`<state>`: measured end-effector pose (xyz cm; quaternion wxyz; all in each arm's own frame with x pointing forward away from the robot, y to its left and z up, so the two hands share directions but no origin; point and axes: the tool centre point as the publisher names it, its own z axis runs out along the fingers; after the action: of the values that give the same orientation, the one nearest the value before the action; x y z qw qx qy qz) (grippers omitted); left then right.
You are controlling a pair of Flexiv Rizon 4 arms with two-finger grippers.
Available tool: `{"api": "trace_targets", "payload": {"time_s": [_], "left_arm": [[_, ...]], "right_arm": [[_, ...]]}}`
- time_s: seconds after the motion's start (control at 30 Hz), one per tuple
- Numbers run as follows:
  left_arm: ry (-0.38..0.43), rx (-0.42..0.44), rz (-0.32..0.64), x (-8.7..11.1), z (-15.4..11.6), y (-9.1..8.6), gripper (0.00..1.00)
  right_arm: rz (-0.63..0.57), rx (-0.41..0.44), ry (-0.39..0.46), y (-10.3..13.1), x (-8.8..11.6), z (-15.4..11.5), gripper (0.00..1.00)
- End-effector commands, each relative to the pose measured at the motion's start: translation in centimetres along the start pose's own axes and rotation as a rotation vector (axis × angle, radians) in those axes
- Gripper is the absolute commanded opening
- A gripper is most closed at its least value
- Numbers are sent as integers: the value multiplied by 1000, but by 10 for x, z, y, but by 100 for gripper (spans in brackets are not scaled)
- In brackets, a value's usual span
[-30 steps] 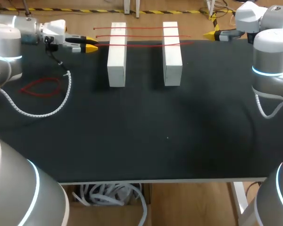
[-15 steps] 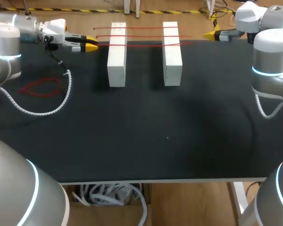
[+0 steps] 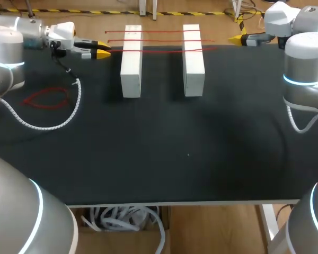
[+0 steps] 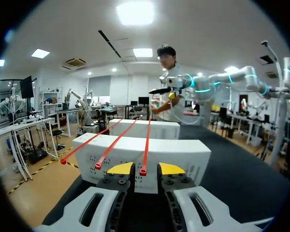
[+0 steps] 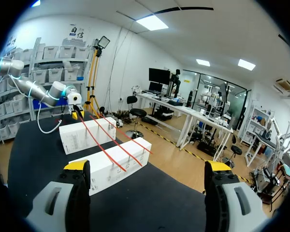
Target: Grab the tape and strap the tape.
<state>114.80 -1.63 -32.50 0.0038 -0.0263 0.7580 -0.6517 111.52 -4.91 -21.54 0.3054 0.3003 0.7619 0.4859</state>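
Three red straps lie across two white blocks (image 3: 131,63) (image 3: 193,61) at the far side of the table. My left gripper (image 3: 102,50) is level with the left end of the nearest strap (image 3: 159,50). In the left wrist view that strap's end (image 4: 143,171) sits between the yellow fingertips (image 4: 121,168), which stand narrowly apart with a gap showing on both sides. My right gripper (image 3: 237,38) hangs wide open right of the blocks, holding nothing (image 5: 147,169). The blocks (image 5: 111,162) and straps (image 5: 99,142) lie ahead of it.
A loose red strap loop (image 3: 46,97) lies on the black table (image 3: 191,153) at the left. A white coiled cable (image 3: 69,114) from my left arm curves beside it. The other two straps (image 3: 159,30) (image 3: 159,40) lie farther back.
My left gripper has stayed in place at the strap's end, and its jaws have narrowed a touch. The right arm has not moved.
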Motion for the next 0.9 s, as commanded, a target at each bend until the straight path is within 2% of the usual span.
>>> {"api": "trace_targets", "payload": {"time_s": [0.03,0.9], "left_arm": [[15,5,-1,-5,1,3,20],[11,-1,-8,-4,-2,5,19]], "right_arm": [[0,0,0,0,0,0,100],[0,0,0,0,0,0,100]]}}
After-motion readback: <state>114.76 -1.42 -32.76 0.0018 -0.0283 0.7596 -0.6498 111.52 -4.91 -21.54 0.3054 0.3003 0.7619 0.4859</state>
